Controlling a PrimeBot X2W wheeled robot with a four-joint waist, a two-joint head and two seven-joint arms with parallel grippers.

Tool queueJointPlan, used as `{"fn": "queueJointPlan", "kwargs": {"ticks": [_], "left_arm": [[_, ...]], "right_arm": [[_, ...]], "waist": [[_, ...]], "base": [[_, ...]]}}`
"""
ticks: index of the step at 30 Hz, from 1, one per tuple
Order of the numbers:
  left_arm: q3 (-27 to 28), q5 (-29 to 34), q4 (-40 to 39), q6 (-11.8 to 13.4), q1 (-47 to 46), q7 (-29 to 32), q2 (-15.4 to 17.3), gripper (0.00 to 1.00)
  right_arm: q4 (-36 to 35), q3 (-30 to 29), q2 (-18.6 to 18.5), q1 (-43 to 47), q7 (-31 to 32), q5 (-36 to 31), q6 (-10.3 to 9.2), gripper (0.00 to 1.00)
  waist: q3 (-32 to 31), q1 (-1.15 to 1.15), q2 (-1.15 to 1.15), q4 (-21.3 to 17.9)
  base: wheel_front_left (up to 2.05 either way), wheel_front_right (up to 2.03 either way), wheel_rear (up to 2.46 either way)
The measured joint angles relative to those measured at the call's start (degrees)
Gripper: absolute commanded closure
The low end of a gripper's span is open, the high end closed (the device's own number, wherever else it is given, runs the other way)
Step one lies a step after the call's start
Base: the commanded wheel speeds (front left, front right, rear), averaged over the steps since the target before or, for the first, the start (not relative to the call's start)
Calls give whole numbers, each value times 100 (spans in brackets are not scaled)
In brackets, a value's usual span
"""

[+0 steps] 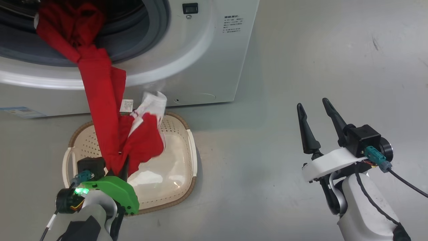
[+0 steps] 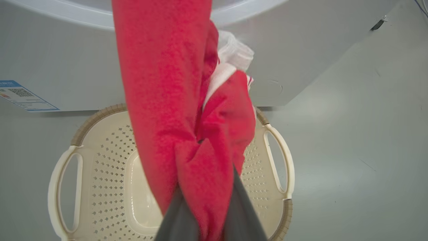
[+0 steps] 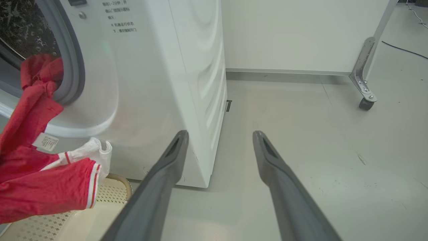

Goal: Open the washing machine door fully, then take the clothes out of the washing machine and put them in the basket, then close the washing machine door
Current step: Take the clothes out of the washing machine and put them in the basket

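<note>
Right gripper (image 1: 311, 102): two long black fingers (image 1: 306, 134) are tapering to points above a white bracket (image 1: 331, 162).
Right camera (image 1: 362, 137): a black box is sitting behind the fingers, trailing a teal plug (image 1: 372, 154) and black cable (image 1: 408, 183).
Left gripper (image 1: 122, 164): a green bracket (image 1: 115, 190) is covering its base, a green light (image 1: 81, 191) glowing beside.

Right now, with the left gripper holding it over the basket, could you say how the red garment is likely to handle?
Floppy: the clothes hang ropelike from the washing machine to the left gripper. Probably light, since a fingertip pinch holds them. May snag where they cross the gasket.
</note>
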Motion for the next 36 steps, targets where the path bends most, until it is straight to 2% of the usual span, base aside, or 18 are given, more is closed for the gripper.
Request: {"fn": "queueJointPlan", "kwargs": {"ticks": [13,19,20,21,22,28,36], "left_arm": [[-38,-31,358,0,-74,107,0,100],[4,-33,526,38,-402,160,7,100],[11,-29,513,68,-485,158,19,96],[18,-24,499,92,-577,149,35,52],[33,-24,487,93,-662,126,57,0],[96,7,611,230,-845,102,125,0],[138,7,728,244,-845,52,116,0]], "right_arm": [[-197,-57,-1,-192,0,-86,-1,0],[-296,-81,-1,-307,0,-153,-2,0],[-299,-89,-1,-318,0,-154,-2,0],[-307,-101,-1,-332,0,-159,-3,0],[-314,-111,-1,-354,0,-186,-3,0],[-328,-176,-2,-449,0,-197,-11,0],[-321,-208,-2,-482,0,-185,-11,0]], "waist": [[636,0,0,-133],[1018,0,0,-203],[1073,0,0,-214],[1130,0,0,-225],[1184,0,0,-235],[1418,0,0,-305],[1289,0,0,-293]], "base": [[0,0,0],[0,0,0],[0,0,0],[0,0,0],[0,0,0],[0,0,0],[0,0,0]]}}
